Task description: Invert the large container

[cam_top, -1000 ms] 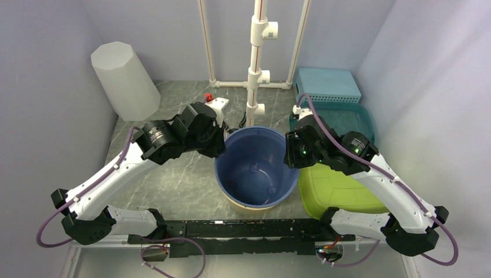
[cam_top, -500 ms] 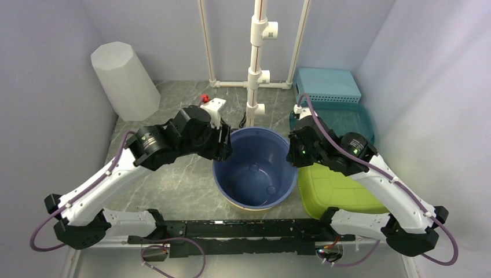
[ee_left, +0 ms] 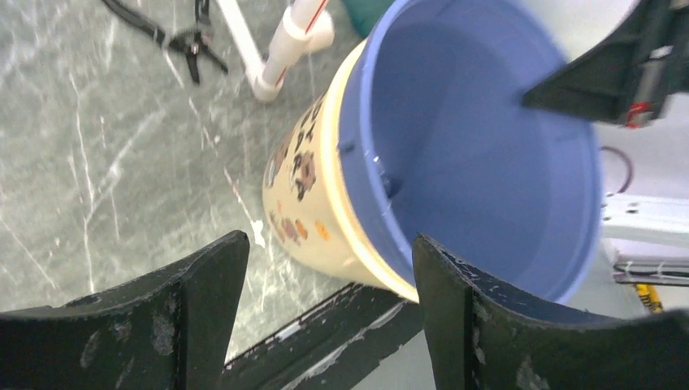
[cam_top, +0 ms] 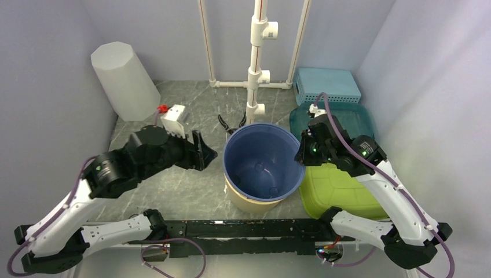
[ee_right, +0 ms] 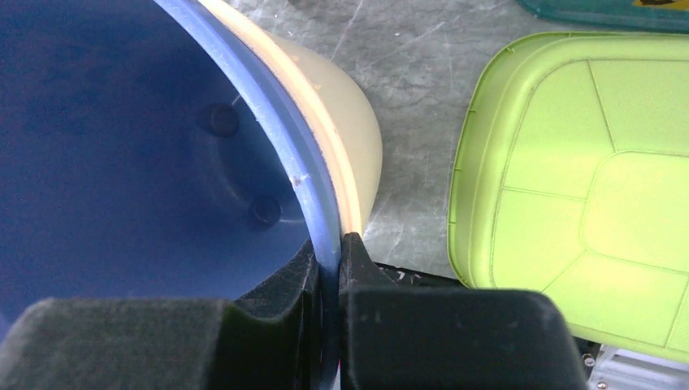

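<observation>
**Top view.** The large container stands mouth up on the table, between my two arms and just left of the green lid. My right gripper sits on its right rim. My left gripper hangs off its left side, apart from it.

**Left wrist view.** My left fingers are spread wide with nothing between them. The container's cream wall and blue inside lie beyond the tips, untouched. The pipe stand rises behind the container.

**Right wrist view.** My right jaws are clamped on the container's blue rim, one finger inside and one against the cream outer wall. The green lid lies flat to the right, clear of the container.
</observation>
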You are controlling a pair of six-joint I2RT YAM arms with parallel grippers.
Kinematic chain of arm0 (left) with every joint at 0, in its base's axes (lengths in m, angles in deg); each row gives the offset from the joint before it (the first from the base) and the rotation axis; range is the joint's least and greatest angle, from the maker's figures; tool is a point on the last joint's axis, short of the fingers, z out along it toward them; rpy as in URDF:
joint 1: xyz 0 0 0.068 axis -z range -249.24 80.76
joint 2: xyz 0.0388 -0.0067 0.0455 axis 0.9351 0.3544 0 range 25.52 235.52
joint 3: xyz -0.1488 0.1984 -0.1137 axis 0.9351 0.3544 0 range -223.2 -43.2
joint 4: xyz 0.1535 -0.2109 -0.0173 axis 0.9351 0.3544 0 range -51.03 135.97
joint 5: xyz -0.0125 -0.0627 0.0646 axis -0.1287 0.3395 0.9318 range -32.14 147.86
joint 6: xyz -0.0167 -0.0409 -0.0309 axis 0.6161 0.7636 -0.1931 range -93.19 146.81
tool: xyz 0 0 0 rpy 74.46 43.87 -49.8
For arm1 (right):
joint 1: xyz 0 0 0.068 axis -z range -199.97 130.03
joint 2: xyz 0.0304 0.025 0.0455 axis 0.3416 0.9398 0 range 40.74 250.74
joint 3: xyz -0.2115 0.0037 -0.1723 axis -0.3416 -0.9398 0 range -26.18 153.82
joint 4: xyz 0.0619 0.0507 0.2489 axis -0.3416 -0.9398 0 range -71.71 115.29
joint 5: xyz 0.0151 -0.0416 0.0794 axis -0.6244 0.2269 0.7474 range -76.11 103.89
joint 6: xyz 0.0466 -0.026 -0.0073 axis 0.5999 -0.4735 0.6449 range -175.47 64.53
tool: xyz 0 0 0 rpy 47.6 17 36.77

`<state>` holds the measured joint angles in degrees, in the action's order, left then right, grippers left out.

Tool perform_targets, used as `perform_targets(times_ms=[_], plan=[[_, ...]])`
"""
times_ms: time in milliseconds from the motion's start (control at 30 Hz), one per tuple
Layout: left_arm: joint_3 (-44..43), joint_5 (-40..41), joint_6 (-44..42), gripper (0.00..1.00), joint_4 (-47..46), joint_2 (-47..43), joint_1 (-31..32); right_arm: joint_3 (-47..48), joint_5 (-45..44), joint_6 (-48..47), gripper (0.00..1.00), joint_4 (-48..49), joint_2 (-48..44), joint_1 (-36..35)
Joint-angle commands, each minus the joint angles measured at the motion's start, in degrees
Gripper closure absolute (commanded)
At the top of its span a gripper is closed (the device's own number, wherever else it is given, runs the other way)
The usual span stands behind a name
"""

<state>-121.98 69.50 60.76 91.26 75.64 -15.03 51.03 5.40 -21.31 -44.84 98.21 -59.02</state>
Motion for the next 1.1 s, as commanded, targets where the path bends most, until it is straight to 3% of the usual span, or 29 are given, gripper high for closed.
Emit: perform_targets(times_ms=[0,500,800,1067], plan=[[5.79,-2.64,3.8,0.22,-2.73,1.18,0.02,0.1,1.75,2.64,1.0,7.21,-3.61,2.29],[28.89,-12.26,15.71,0.23,-28.6,-9.97,0.02,-3.91,4.56,6.16,1.0,10.56,-5.79,3.51],[30.08,-12.96,16.69,0.28,-30.45,-5.29,0.02,-2.77,10.88,6.13,1.0,12.5,-6.84,3.53],[28.88,-9.62,15.31,0.34,-24.84,-1.27,0.12,-0.87,16.82,7.09,1.0,13.78,-8.83,3.49]])
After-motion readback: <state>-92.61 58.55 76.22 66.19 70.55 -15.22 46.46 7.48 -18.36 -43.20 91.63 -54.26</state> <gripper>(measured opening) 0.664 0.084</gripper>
